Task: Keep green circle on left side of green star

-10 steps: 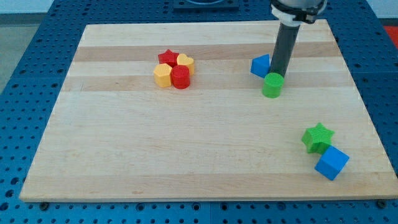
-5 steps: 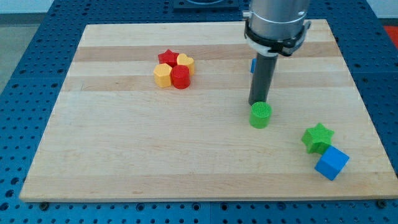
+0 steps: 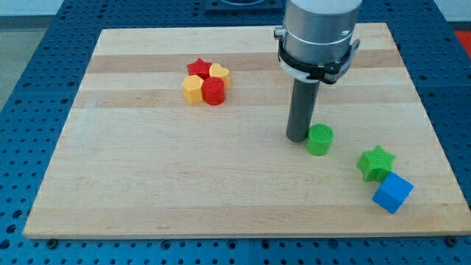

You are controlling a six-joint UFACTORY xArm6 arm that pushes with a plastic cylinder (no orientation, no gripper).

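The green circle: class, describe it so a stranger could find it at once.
On the wooden board, look right of centre, where my tip stands. The green circle sits just to its right, left of the green star. It is the only round green block.

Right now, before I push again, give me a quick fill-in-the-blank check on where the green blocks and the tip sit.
1. My tip sits just to the view's ____ of the green circle.
2. The green circle lies to the view's ____ of the green star.
3. The block touching the green star at its lower right is the ____ cube.

Missing words: left; left; blue
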